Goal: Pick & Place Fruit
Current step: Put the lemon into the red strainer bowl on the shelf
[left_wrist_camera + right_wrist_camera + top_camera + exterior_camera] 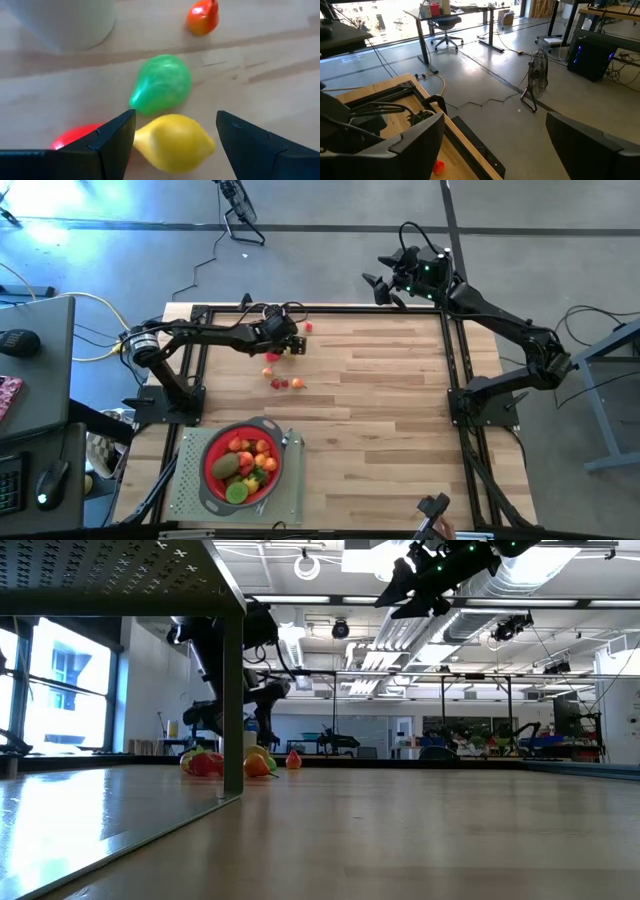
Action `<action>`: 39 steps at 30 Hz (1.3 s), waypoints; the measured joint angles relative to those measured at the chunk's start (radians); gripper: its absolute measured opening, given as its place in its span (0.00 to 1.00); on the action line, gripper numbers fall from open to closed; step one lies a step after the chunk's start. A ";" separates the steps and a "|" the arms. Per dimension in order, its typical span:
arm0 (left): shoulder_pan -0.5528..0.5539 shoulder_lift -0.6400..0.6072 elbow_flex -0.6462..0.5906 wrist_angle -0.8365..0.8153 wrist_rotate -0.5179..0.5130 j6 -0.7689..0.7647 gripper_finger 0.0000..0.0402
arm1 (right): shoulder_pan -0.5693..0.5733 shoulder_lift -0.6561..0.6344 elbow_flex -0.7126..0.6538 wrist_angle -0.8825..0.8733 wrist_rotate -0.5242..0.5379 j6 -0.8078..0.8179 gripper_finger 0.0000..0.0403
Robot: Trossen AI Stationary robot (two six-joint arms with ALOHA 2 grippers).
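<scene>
Left wrist view | left gripper (172, 137) wide astride yellow fruit (172, 142) | right gripper (492, 145) wide

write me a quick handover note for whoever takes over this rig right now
Left gripper: open, low over the far-left part of the wooden table, fingers either side of a small yellow lemon-shaped toy fruit, not closed on it.
Right gripper: open, empty, raised beyond the table's far edge, waiting.
Done: the red bowl-shaped strainer with a grey rim, near-left, already holds a pile of toy fruit.
Left: the lemon, a green pear-shaped fruit, a red one beside it, a small orange-red fruit farther off, and a few red pieces loose on the wood.
</scene>
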 joint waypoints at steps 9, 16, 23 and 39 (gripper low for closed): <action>-0.001 0.000 0.000 -0.050 0.037 -0.132 0.68 | 0.000 0.000 0.000 0.000 0.000 0.000 0.85; -0.003 0.000 0.000 -0.114 0.059 -0.196 0.68 | 0.000 0.000 0.000 0.000 0.000 0.000 0.85; -0.004 0.000 0.000 -0.110 0.113 -0.232 0.68 | 0.000 0.000 0.000 0.000 0.000 0.000 0.85; -0.075 -0.001 0.259 -0.572 0.115 -0.333 0.68 | 0.000 0.000 0.000 0.000 0.000 0.000 0.85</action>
